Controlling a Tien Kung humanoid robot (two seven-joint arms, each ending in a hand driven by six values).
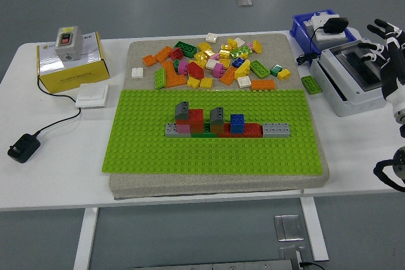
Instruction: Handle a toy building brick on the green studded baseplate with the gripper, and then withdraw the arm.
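The green studded baseplate [209,150] lies on a grey mat in the middle of the table. A small build of grey, red, blue, pink and green bricks [221,123] stands on it near the centre. Loose bricks [215,61] of many colours are heaped on the mat behind the plate. My right hand [387,45] is raised at the right edge of the head view, far from the plate, fingers spread and holding nothing. The left arm does not show.
A yellow box with a switch unit [68,58] and a white plate [92,96] sit at the left, with a black plug [23,147] and cable. A grey device [354,77], a blue bin [316,30] and one green brick [311,84] stand at the right.
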